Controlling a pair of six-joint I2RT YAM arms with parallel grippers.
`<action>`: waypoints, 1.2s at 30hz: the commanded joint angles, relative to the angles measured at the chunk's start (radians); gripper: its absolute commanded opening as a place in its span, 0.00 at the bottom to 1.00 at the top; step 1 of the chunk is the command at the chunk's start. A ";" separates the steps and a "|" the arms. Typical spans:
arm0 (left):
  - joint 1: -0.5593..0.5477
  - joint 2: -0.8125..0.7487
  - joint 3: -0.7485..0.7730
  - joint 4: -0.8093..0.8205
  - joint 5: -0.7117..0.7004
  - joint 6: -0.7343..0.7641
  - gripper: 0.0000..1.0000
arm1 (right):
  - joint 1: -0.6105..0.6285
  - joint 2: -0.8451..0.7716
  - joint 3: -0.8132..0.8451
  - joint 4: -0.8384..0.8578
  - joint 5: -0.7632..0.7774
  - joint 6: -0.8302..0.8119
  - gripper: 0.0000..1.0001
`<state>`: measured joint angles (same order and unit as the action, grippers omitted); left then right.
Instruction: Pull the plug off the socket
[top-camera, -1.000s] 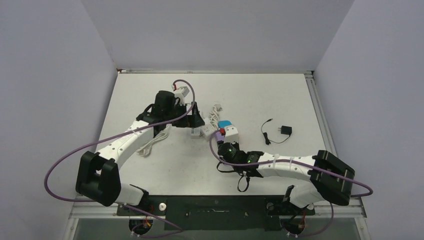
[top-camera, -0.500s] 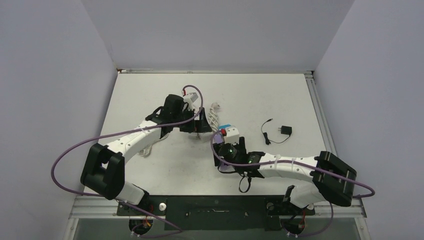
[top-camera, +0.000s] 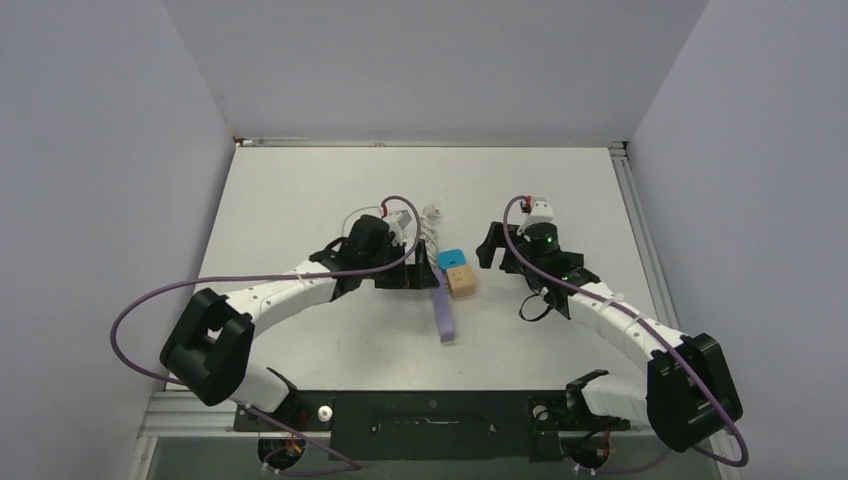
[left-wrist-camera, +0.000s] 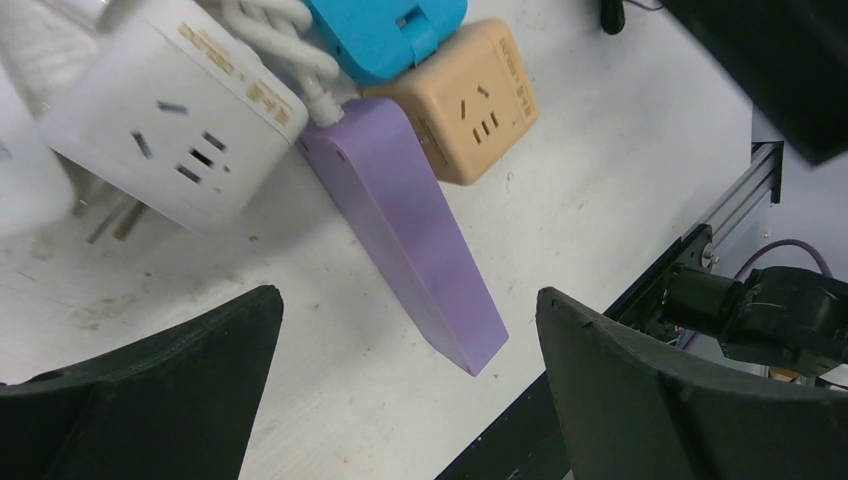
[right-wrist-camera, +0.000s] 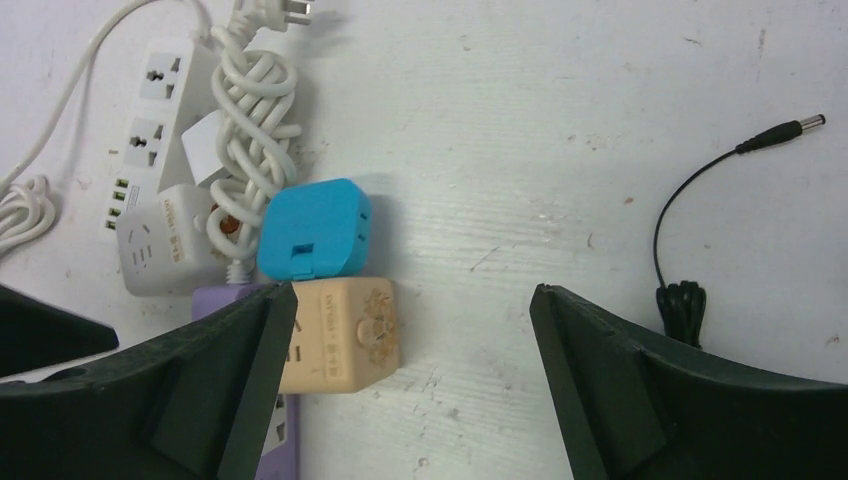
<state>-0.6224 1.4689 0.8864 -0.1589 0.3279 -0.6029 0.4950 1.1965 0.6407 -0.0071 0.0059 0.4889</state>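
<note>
Right hand (right-wrist-camera: 412, 290) has swung off the pile toward the right side of the counter (top-camera: 300, 190). It was pinched shut over the pile a second ago; now its fingers are spread wide with nothing between them. Left hand (left-wrist-camera: 407, 300) is also fully spread and empty. It has shifted only slightly nearer, still at the left side of the pile.

White cube (left-wrist-camera: 170, 130) lies loose on the counter, prongs (left-wrist-camera: 105, 222) bare and pointing at nothing. It sits just beside the white strip (right-wrist-camera: 150, 100), not seated in it. Purple strip (left-wrist-camera: 410, 240), tan cube (left-wrist-camera: 470, 110) and blue cube (left-wrist-camera: 385, 30) are bunched against it; tan touches purple, blue sits at tan's far edge. Cannot tell whether tan or blue is plugged into anything. Black lead (right-wrist-camera: 690, 200) lies well to the right, apart from the pile.

Judgement: both hands have let go and the prongs are exposed, so the plug looks already out of the socket. The pull is likely done, but the left hand is still closing in on the purple strip.
</note>
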 joint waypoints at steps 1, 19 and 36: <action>-0.091 -0.048 -0.079 0.142 -0.132 -0.169 0.96 | -0.106 0.059 -0.025 0.146 -0.301 -0.029 0.92; -0.232 0.091 -0.092 0.172 -0.320 -0.268 0.99 | 0.119 0.098 -0.080 0.174 -0.036 -0.019 0.91; -0.234 0.131 -0.152 0.227 -0.320 -0.277 0.58 | 0.312 0.228 0.003 0.118 0.254 -0.021 0.95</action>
<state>-0.8524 1.5806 0.7563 0.0360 0.0284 -0.8845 0.7788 1.3945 0.5961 0.1108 0.1524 0.4747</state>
